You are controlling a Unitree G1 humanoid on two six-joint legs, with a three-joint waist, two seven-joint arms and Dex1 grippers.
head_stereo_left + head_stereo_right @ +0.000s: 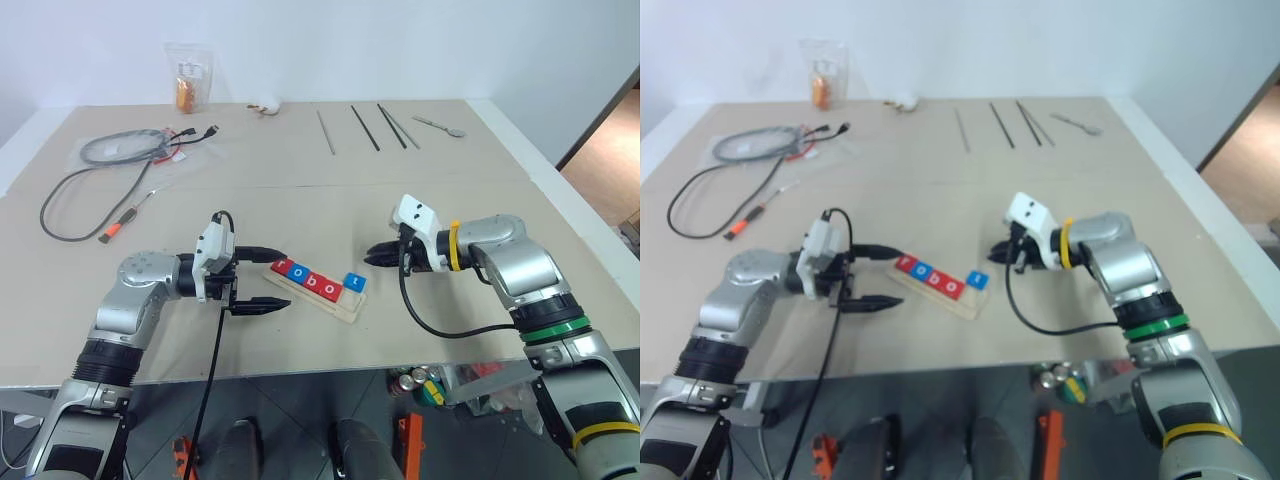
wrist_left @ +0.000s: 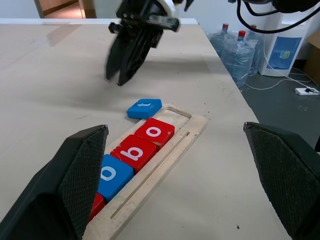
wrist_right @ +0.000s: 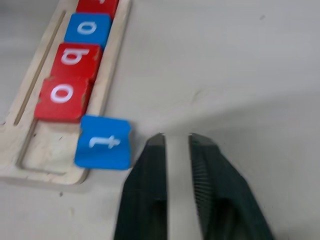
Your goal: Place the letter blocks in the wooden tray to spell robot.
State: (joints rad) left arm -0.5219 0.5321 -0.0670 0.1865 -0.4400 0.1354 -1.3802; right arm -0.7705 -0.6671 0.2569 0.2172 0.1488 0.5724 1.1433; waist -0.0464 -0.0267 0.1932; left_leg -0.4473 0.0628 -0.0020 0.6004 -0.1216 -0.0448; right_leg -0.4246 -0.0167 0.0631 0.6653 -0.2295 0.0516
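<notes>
- The wooden tray (image 1: 322,292) lies at the centre of the head views on the bench (image 1: 300,200), with four letter blocks (image 3: 75,52) seated in a row reading r, o, b, o; the blue t block (image 3: 103,142) sits crooked at the tray's open end, partly on the rim and mostly over the bench beside the empty slot, so the word is not yet finished.
- Risk: a push on the t block from the side could tip it off the rim onto the bench, or shove the loose tray and jostle the seated row; the block's tilt against the edge is what would cause it.
- Risk: fingers this narrowly set cannot straddle the block, so any attempt to grasp it would just knock it.
- The right gripper (image 3: 176,140) hovers just beside the t block, at lower right of it in its wrist view, apart from it; its fingers (image 3: 206,150) are nearly pressed together with a thin gap, holding nothing.
- The left gripper (image 2: 175,165) sits at the tray's r end, fingers (image 2: 70,175) spread wide, empty, tray between them in its wrist view.
</notes>
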